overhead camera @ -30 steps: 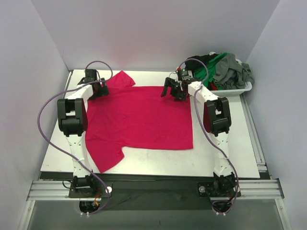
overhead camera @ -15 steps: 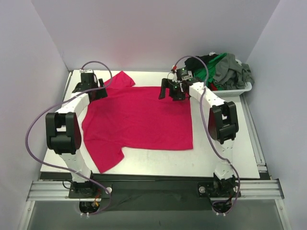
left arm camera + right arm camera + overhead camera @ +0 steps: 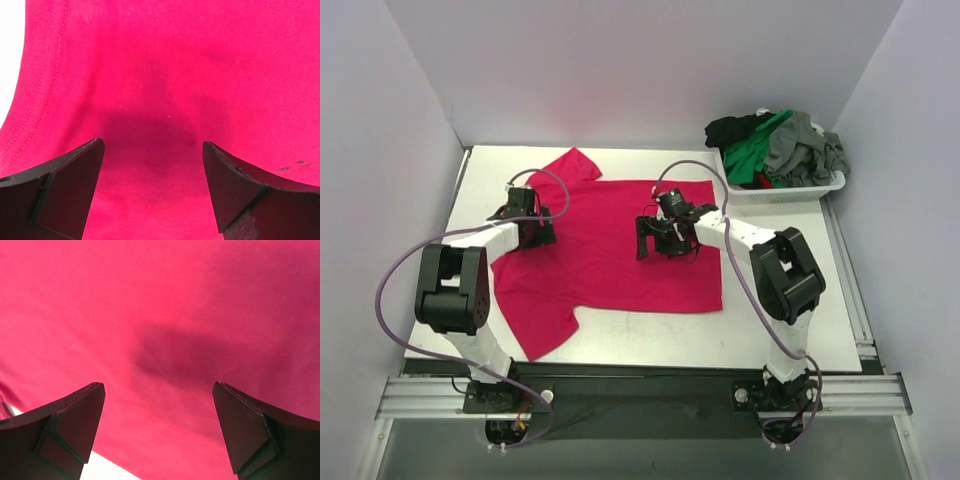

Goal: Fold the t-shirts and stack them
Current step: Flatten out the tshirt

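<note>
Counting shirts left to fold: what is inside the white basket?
A green t-shirt, a grey t-shirt and a black t-shirt heaped above the basket rim. A bit of red cloth shows beneath them; whatever else lies there is covered.

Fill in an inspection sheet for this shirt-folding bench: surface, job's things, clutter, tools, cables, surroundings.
Surface: white table, with one shirt lying across its middle.
Job's things: red t-shirt spread flat, both sleeves out on the left side; green shirt, grey shirt and black shirt heaped in the white basket at the far right.
Clutter: nothing seen.
Grippers: left tool and right tool both open above the red t-shirt, holding nothing.
Cables: a purple cable loops off each arm.
Surroundings: plain walls on three sides; metal rail along the near edge.
</note>
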{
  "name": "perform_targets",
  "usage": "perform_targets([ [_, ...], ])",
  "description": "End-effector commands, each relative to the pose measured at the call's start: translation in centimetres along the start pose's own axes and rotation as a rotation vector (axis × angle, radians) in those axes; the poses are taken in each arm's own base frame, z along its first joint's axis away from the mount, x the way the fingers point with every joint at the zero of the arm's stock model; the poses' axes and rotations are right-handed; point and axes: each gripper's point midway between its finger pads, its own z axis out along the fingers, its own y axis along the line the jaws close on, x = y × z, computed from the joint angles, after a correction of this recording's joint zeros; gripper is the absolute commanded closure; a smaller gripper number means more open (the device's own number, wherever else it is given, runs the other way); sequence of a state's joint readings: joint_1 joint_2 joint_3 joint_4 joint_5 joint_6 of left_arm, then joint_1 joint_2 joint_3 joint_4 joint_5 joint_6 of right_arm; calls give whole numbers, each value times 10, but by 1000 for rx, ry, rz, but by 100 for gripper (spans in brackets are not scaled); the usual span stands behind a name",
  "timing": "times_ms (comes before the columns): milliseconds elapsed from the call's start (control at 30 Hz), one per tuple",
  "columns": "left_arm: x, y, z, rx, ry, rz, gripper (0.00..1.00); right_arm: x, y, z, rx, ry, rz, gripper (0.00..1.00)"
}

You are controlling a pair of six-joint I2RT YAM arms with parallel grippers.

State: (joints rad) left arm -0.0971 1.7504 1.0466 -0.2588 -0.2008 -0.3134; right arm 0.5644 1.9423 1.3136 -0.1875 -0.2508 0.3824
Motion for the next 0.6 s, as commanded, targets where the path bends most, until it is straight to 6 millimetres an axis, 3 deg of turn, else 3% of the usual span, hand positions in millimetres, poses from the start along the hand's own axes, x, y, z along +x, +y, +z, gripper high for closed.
perform_targets([
  [0, -17, -9, -2, 37, -49, -30, 9, -4, -10, -5, 50, -40, 35, 6],
  [300, -13, -11, 21, 59, 11, -43, 9, -7, -28, 13, 99, -18, 88, 6],
  [567, -28, -14, 32, 67, 25, -44, 9, -15, -45, 23, 106, 3, 138, 6],
])
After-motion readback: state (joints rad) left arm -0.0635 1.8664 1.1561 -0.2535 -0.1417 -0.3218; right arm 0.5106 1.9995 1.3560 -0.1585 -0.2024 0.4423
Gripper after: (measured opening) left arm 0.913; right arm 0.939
